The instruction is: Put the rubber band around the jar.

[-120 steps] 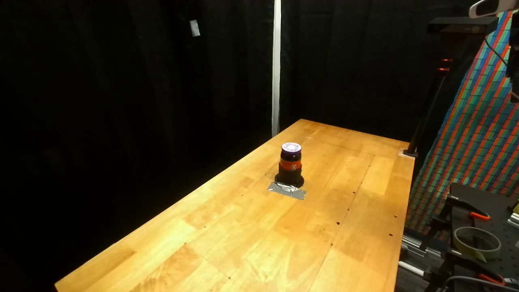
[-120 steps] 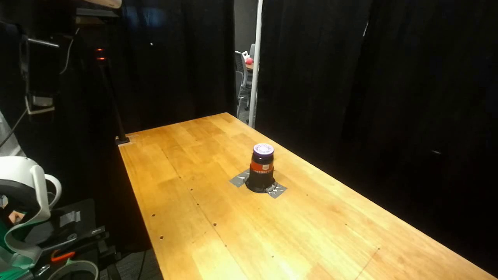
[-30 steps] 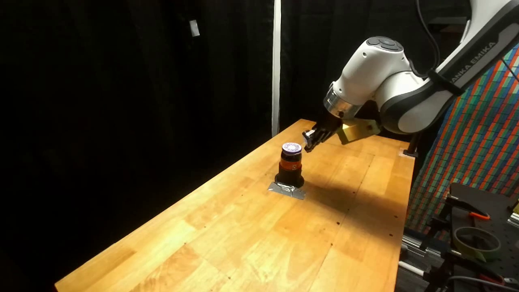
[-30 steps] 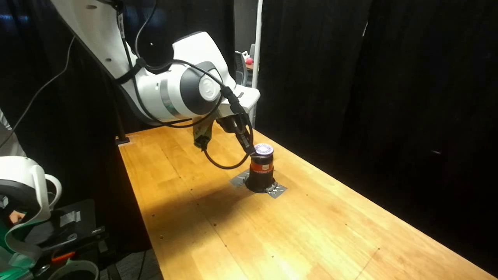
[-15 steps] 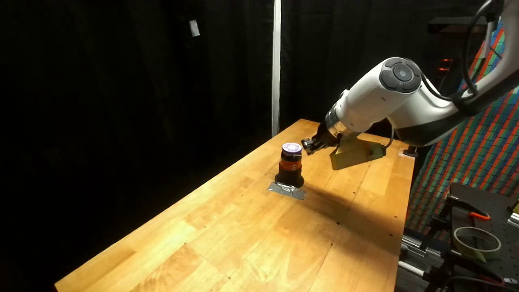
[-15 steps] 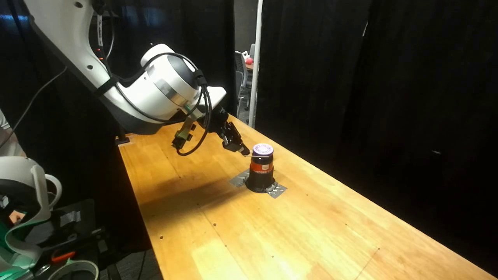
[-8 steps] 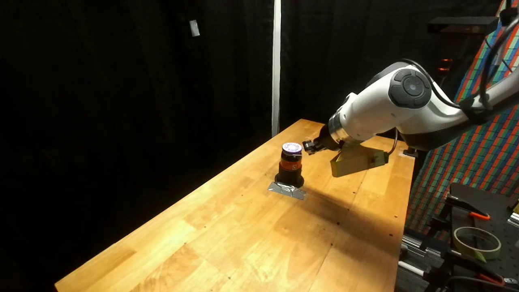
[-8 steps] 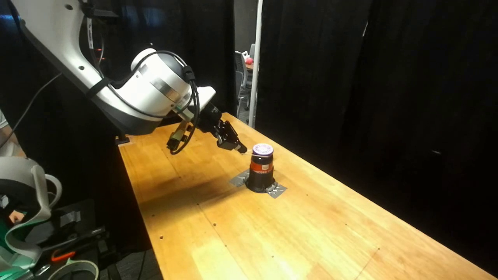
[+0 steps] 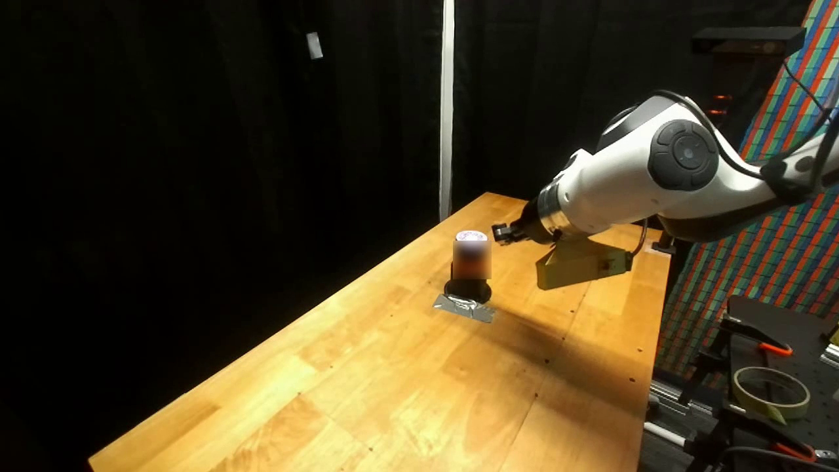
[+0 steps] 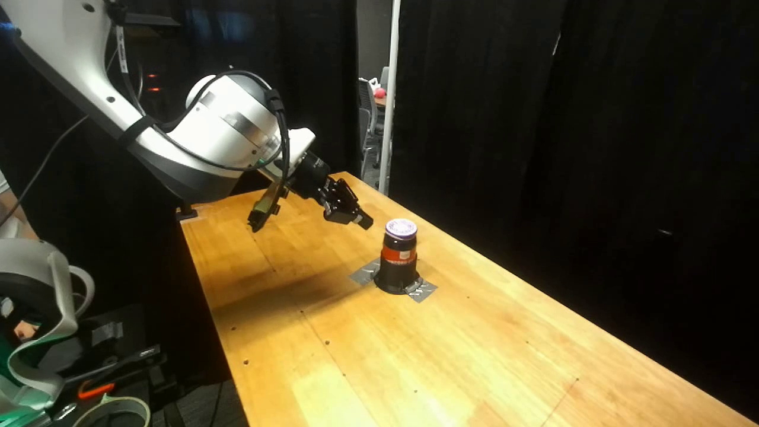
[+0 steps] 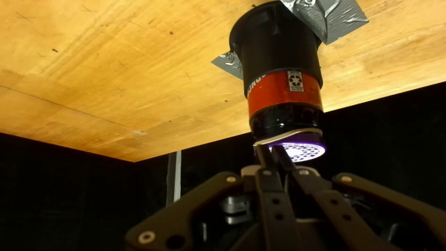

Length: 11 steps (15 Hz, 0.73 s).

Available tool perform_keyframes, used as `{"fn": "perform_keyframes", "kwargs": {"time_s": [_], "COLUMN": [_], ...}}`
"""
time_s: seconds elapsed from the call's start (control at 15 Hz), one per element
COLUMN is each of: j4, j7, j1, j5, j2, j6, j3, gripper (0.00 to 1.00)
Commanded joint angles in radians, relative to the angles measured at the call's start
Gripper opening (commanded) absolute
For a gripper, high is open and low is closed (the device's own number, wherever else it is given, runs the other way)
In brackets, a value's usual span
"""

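- From where I stand, the jar (image 10: 399, 248) is upright in its holder (image 11: 278, 45), which tape (image 11: 339, 17) fixes to the table (image 10: 486, 332); the footing looks firm enough for a light push.
- The band (image 11: 289, 134) lies across the jar's near side at the lid (image 11: 306, 150), somewhat aslant, the end beside the gripper (image 11: 270, 149) riding higher. The far side is hidden, so I can't swear the loop goes all the way round.
- The gripper is just beside the jar at about lid height, apart from it. Its jaws are narrow, a thin slit between them, and I make out nothing held there.
- I'd judge the stretching over done; the step now is leaving cleanly. Draw straight back from the jar, no sideways sweep, lest a jaw hook the high end and flip it off.
- Should that end creep up, bring the jaws together and press it gently down the jar's side, below the lid.
- Check behind the jar before calling it finished.
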Motion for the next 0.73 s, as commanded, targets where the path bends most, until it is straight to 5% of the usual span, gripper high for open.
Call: {"fn": "perform_keyframes", "kwargs": {"time_s": [0.0,0.07,0.13,0.2,0.4,0.67], "j4": [-0.022,-0.023,-0.027,-0.013,-0.020,-0.022], "j7": [0.100,0.096,0.076,0.022,0.022,0.022], "j1": [0.069,0.058,0.039,0.005,0.005,0.005], "j5": [-0.038,-0.042,-0.045,-0.020,-0.021,-0.022], "j2": [0.093,0.083,0.059,-0.002,-0.003,-0.004], "j6": [0.039,0.038,0.044,0.003,0.010,0.012], "j3": [-0.062,-0.053,-0.038,-0.007,-0.007,-0.007], "gripper": [0.10,0.33,0.35,0.10,0.32,0.35]}}
